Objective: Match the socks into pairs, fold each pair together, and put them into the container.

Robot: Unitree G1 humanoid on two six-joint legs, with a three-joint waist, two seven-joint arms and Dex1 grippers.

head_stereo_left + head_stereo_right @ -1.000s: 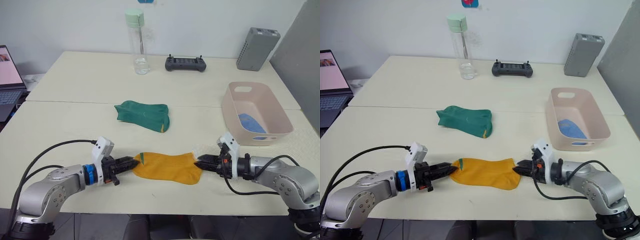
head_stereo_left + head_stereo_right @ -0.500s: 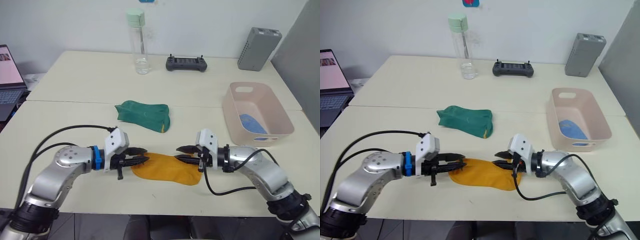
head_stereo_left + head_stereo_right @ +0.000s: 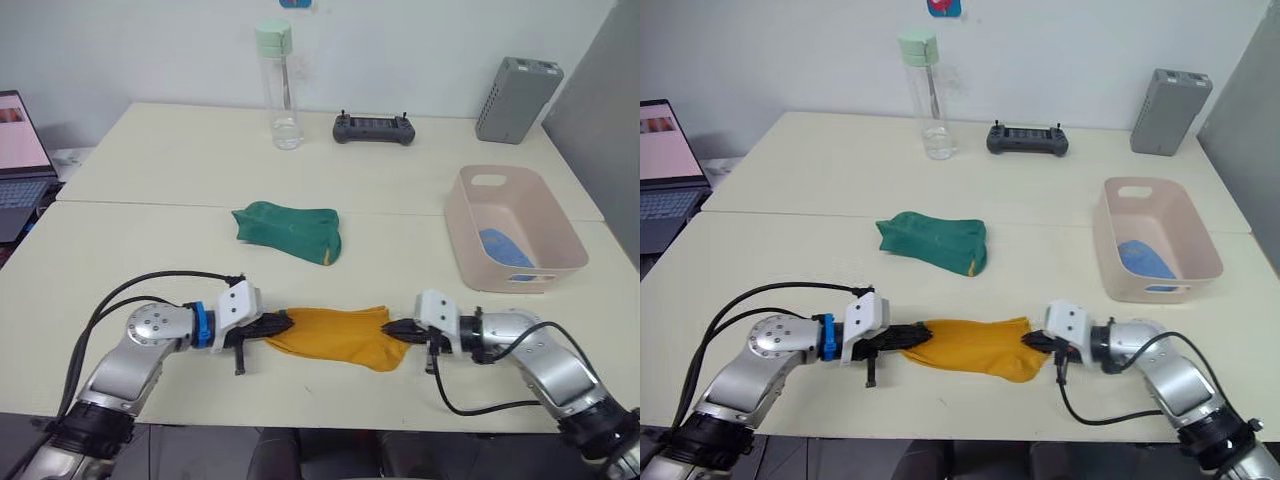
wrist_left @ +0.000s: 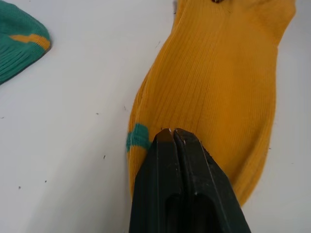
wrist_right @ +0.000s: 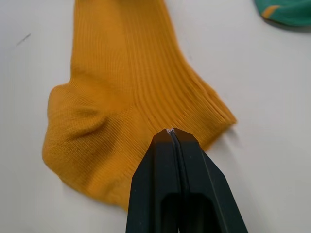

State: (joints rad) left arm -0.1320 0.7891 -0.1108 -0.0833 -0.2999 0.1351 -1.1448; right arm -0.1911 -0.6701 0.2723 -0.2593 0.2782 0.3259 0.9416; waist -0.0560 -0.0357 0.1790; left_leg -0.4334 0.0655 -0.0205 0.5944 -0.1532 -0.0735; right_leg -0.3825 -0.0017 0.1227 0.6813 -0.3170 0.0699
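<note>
A mustard-yellow sock with a green mark lies flat near the table's front edge. My left gripper is shut on its toe end, fingers closed over the fabric beside the green mark. At the opposite end my right gripper is shut on the cuff, fingers pressed together. A dark green sock lies bunched farther back, mid-table. The pale pink container stands at the right with a light blue sock inside.
Along the back stand a clear bottle with a green cap, a black controller and a grey ribbed box. A laptop sits at the far left. Black cables trail from both arms near the front edge.
Half a second ago both grippers were open above the yellow sock. Both have since dropped to its ends and shut on it.
</note>
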